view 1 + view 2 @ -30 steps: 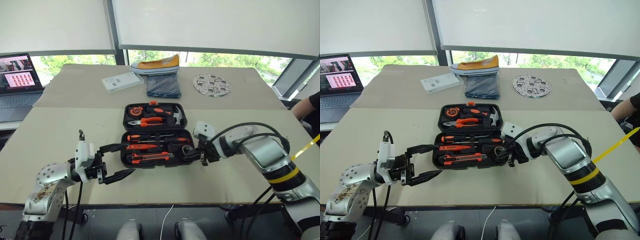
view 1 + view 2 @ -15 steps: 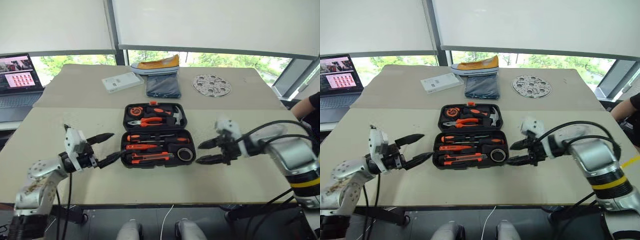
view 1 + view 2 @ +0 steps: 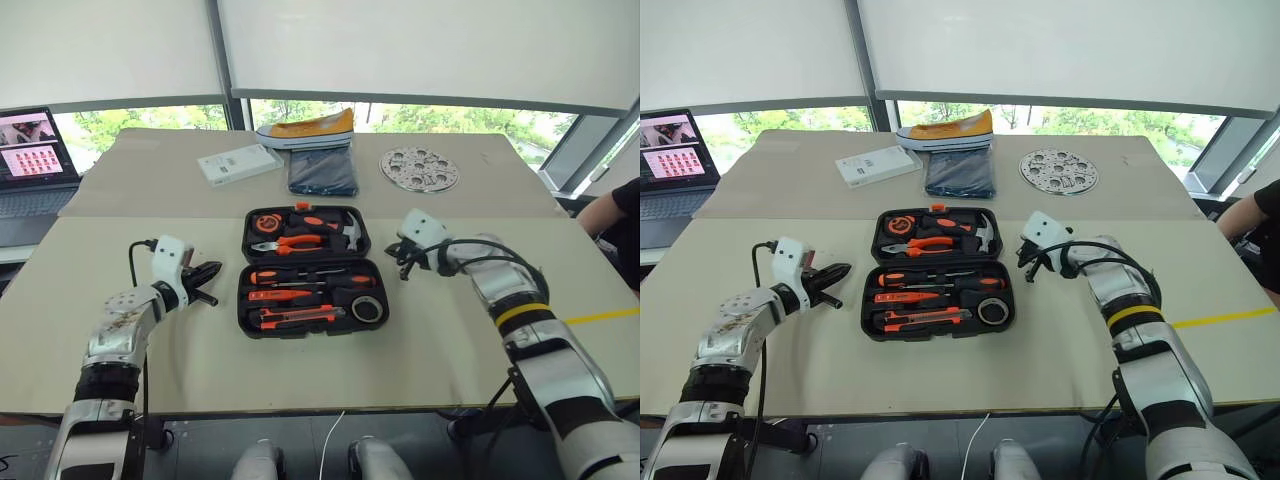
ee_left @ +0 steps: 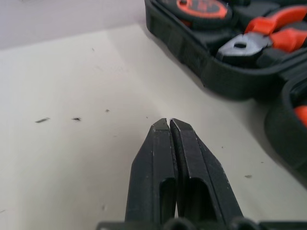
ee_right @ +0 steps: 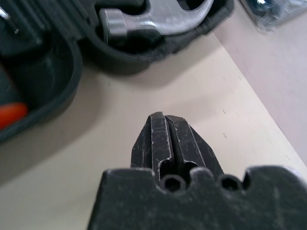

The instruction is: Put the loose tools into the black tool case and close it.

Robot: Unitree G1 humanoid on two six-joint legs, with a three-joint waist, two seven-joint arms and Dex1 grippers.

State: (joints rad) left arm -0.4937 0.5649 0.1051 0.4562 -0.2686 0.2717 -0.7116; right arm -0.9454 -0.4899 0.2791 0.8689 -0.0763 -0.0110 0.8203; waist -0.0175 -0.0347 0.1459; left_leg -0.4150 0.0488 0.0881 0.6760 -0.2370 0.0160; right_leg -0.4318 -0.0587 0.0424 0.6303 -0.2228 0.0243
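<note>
While both hands are now sitting pinched shut and empty, a second ago they were gaping beside the black tool case (image 3: 305, 273), which is lying open mid-table. In the head views, the left hand (image 3: 205, 278) is pulling back to the case's left and the right hand (image 3: 405, 262) to its right, near the hinge; the screwdrivers (image 3: 300, 275), utility knife (image 3: 295, 316) and tape roll (image 3: 366, 309) are resting in the near half, so packing looks finished and closing remains. In the left wrist view, closed fingers (image 4: 184, 167) are hovering over bare table (image 4: 72, 120). In the right wrist view, shut fingers (image 5: 168, 143) are pointing toward the hammer (image 5: 158, 19).
</note>
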